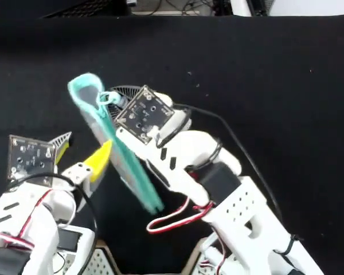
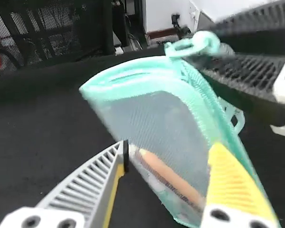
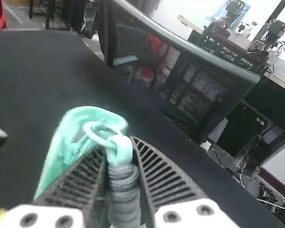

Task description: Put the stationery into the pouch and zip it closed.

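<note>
Looking down, we see the black table [image 1: 286, 69] under both arms. The right arm [image 1: 235, 200] is the bigger shape and comes in from the near right toward the middle. The left arm [image 1: 23, 212] sits at the near left corner. Between them is the pouch [image 1: 132, 175], teal mesh, held up on a slant with its top end toward the far side of the table and its other end toward the arms' bases. The left gripper [image 1: 89, 142] has its grey and yellow fingers spread wide. In its wrist view [image 2: 171, 152] the lower part of the pouch [image 2: 166, 114] lies between them, with the grey tip at the pouch's edge. We cannot tell whether either finger presses on the mesh. The right gripper [image 1: 113, 98] is pinched tight at the pouch's top end, and its wrist view [image 3: 118, 142] shows the black fingers clamped on the pull [image 3: 104, 133]. Through the mesh we make out an orange stick [image 2: 171, 178] lying inside, low in the pouch. The pull [image 2: 194, 42] is a small teal loop.
</note>
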Robot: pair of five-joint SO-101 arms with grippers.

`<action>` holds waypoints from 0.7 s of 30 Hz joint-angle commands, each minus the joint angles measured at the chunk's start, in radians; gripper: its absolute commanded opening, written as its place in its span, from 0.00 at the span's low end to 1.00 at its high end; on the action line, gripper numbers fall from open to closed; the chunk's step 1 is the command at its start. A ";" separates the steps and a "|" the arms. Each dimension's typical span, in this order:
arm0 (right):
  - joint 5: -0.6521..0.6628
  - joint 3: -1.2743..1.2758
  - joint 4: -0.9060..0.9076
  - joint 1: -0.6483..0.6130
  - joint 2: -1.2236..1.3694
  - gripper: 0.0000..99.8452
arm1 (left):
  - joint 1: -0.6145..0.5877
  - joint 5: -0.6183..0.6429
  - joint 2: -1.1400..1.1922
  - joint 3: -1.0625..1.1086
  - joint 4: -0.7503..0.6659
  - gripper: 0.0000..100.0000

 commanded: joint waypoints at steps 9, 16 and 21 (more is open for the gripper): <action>-0.005 -0.008 -0.018 0.012 0.001 0.01 | 0.018 0.005 -0.129 -0.007 -0.018 0.31; -0.002 -0.013 0.011 0.006 0.001 0.01 | 0.113 0.008 -0.178 0.039 -0.035 0.31; 0.084 -0.030 0.074 0.006 0.001 0.01 | 0.097 0.009 -0.158 0.128 -0.126 0.31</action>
